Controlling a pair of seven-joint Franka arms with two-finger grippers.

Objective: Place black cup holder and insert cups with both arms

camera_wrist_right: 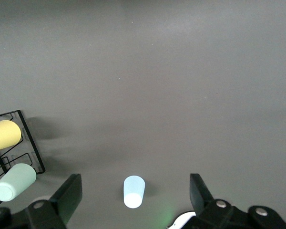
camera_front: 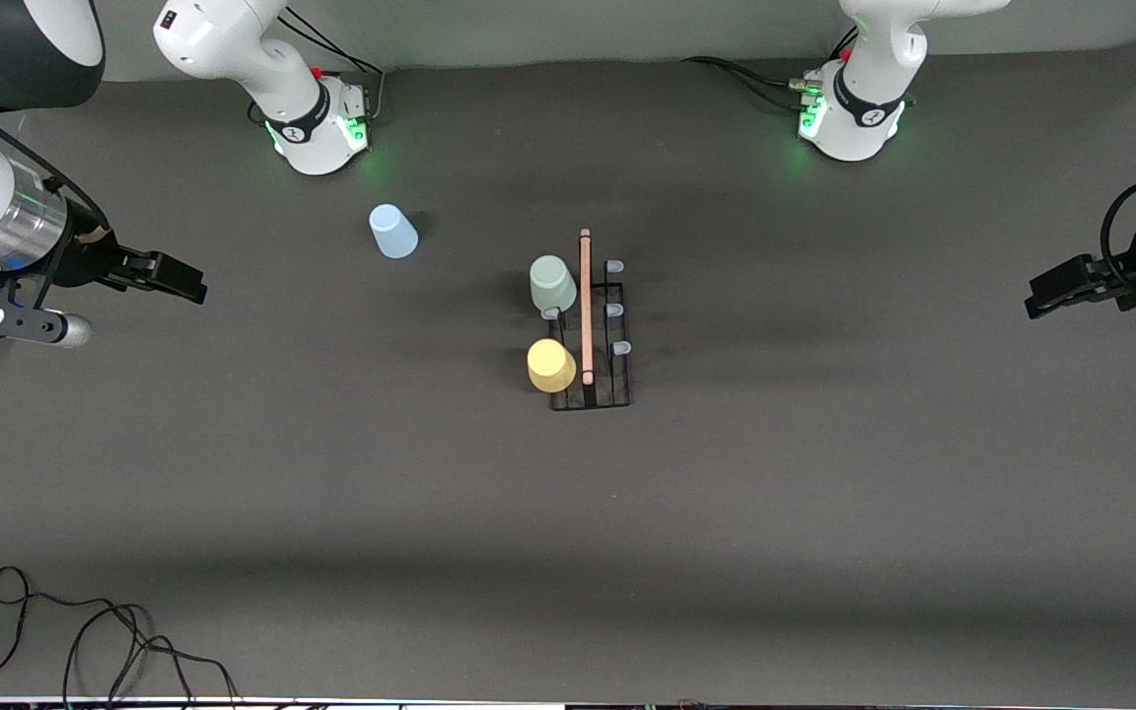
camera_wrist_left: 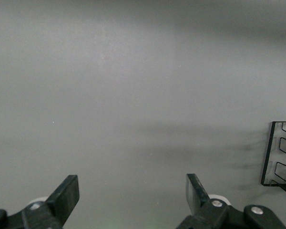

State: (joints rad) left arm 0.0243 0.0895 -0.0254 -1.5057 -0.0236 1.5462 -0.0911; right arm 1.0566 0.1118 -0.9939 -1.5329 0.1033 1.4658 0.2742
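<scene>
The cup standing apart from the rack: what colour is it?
Light blue cup, clearest in the front view.

No readable text, label or number anywhere — the marks on both arm bases [camera_front: 323, 128] are too small; nothing legible.

— What do we have here apart from the job itself?
— We see a dark grey table [camera_front: 568, 552] with a matte top and soft bands of shadow across it.
— Anything lying on it?
— A loose black cable [camera_front: 85, 631]. We find it in loops at the near edge, toward the right arm's end.
— And farther from the camera?
— We make out black leads [camera_front: 736, 74] lying on the table at its farthest edge. Above them there is a pale wall [camera_front: 578, 30].
</scene>
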